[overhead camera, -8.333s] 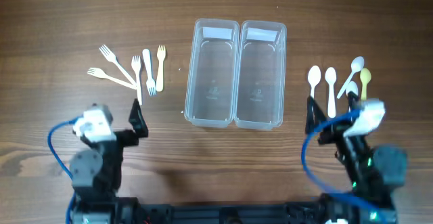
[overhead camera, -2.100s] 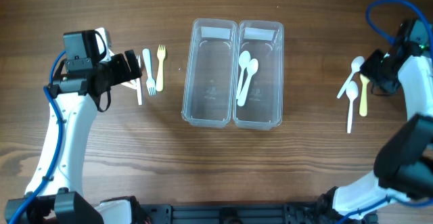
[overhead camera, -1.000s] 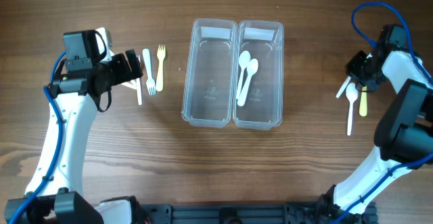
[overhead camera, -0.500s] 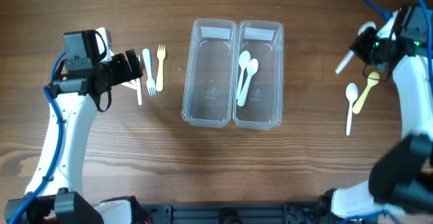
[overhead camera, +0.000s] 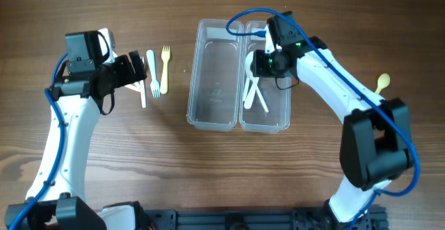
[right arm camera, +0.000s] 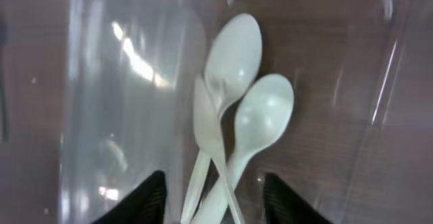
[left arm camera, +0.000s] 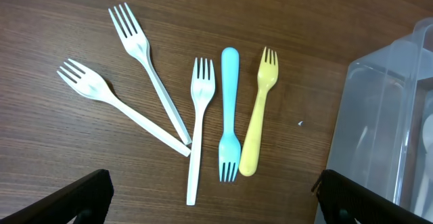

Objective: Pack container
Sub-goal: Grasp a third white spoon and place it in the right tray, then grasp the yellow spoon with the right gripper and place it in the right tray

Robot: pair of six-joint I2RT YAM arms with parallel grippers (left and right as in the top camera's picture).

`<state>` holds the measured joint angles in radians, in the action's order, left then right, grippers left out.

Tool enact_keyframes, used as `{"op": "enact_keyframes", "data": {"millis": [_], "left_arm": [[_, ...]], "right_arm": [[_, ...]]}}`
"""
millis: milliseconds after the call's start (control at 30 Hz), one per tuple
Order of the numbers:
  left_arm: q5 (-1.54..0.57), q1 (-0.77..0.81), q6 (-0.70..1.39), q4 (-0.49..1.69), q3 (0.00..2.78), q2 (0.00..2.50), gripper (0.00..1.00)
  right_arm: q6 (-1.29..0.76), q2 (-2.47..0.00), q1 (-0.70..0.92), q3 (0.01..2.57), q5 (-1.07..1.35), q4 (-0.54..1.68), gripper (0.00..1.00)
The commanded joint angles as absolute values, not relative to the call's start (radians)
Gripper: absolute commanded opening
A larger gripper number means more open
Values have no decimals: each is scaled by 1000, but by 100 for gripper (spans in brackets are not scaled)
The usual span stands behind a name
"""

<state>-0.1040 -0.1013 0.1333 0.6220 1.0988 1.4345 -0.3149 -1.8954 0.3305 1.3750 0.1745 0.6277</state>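
Note:
Two clear containers stand side by side, the left one empty. In the right one lie three white spoons, the newest crossed over the other two. My right gripper hangs just above them, its jaws open and either side of the spoon handles, gripping nothing. A yellow spoon rests on the table at far right. Several forks are fanned out at the left: three white forks, a blue fork and a yellow fork. My left gripper hovers wide open over them.
The right arm's forearm stretches across the table from the right container to the right edge and covers part of the table there. The left container's corner sits close to the right of the forks.
My right gripper carried a white spoon from the table's right side over to the right container and opened; the spoon now lies on the other two. The left arm has moved forward and down, over the forks.

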Motion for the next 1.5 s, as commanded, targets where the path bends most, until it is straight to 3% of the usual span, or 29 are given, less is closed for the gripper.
{"op": "enact_keyframes", "data": {"millis": [0, 67, 133, 300, 433, 967, 1000, 1067, 1100, 1300, 1467], "left_arm": [[-123, -105, 143, 619, 1116, 1436, 100], [-123, -105, 143, 619, 1116, 1436, 100], [-123, -105, 143, 619, 1116, 1436, 100], [-123, -105, 143, 619, 1116, 1436, 100], [-123, -105, 143, 619, 1116, 1436, 100], [-123, -105, 143, 660, 1116, 1436, 100], [-123, -105, 143, 660, 1116, 1436, 100], [-123, -105, 144, 660, 1116, 1436, 100], [-123, -105, 143, 660, 1116, 1436, 100], [-123, -105, 143, 658, 1116, 1436, 100], [-123, -105, 143, 651, 1116, 1436, 100]], "right_arm": [[-255, -1721, 311, 1386, 6, 624, 53], [-265, -1648, 233, 1386, -183, 678, 54], [-267, -1638, 122, 1386, -202, 741, 54], [-288, -1727, -240, 1288, -103, 776, 53], [-327, -1830, -379, 1266, 5, 744, 44], [-343, -2017, -471, 1259, -29, 692, 48], [-343, -2026, -472, 1256, -28, 692, 47], [-343, -2038, -472, 1254, -28, 693, 30], [-343, -2038, -472, 1254, -28, 696, 27], [-342, -2029, -472, 1257, -17, 704, 15], [-336, -1818, -463, 1313, 74, 724, 10]]}}
